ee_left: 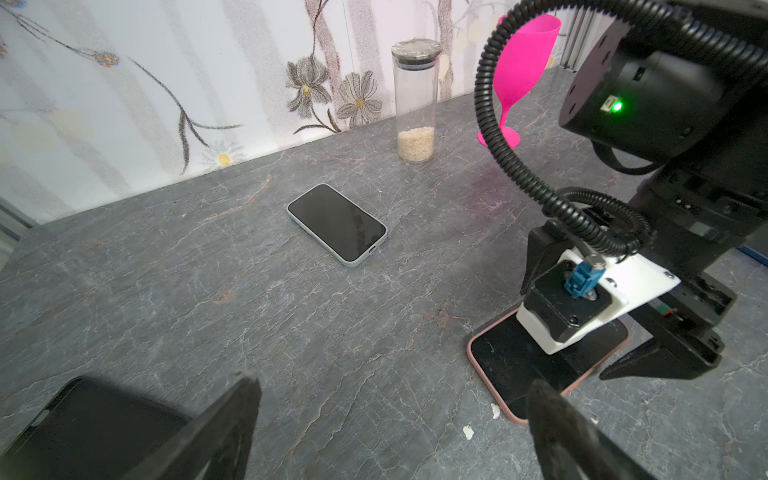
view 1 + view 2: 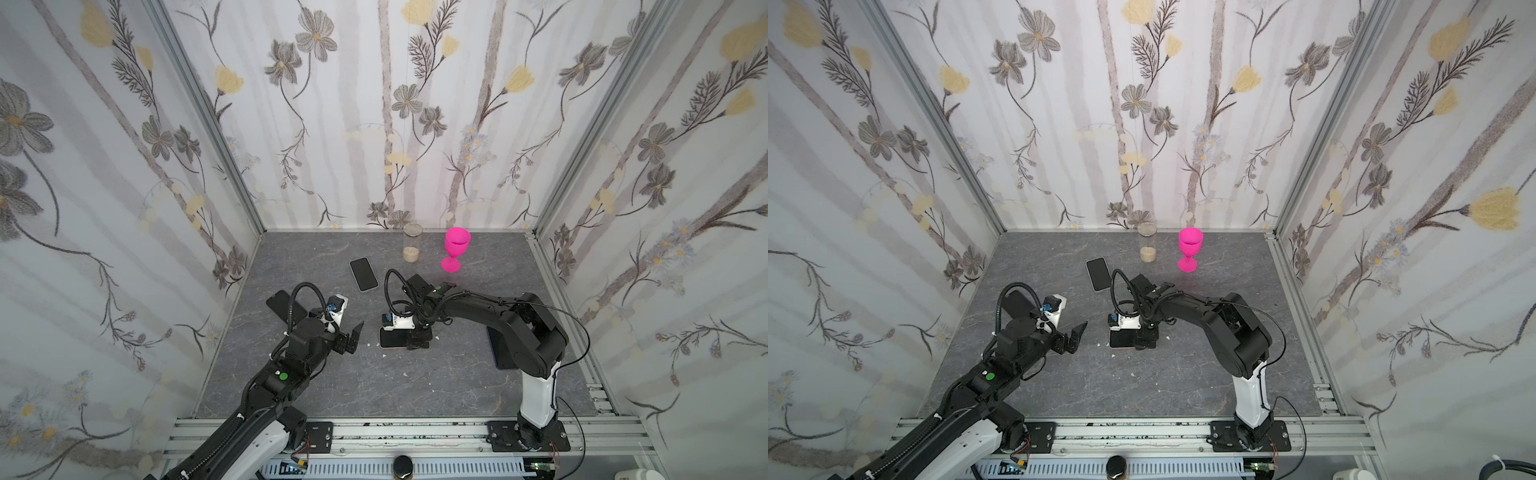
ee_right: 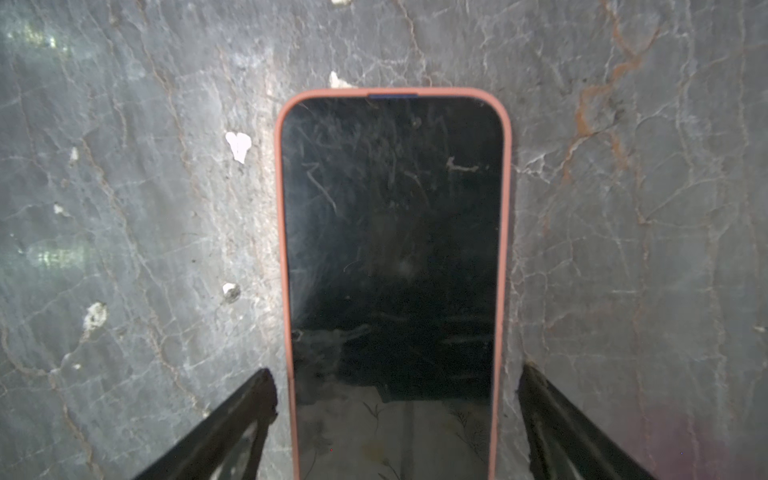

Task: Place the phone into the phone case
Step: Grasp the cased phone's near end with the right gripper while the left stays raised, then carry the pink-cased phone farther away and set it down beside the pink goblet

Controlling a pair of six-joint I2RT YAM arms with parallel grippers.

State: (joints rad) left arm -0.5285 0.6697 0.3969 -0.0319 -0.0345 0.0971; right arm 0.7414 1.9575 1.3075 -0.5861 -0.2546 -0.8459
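A black-screened phone (image 3: 390, 249) lies flat on the grey table inside a salmon-pink phone case (image 3: 282, 249). It shows near the middle in both top views (image 2: 390, 340) (image 2: 1121, 340) and in the left wrist view (image 1: 511, 365). My right gripper (image 3: 395, 372) points down over one end of it. Its fingers (image 3: 249, 407) stand on either side of the case with a narrow gap each side, so it is open. My left gripper (image 2: 353, 336) (image 1: 395, 380) hovers to the left of the phone, open and holding nothing.
A second phone in a pale grey case (image 2: 364, 274) (image 1: 337, 224) lies further back. A black flat slab (image 2: 277, 305) (image 1: 83, 424) lies by the left arm. A clear jar (image 2: 412, 243) and a pink goblet (image 2: 455, 249) stand near the back wall. A dark flat item (image 2: 496, 349) lies under the right arm.
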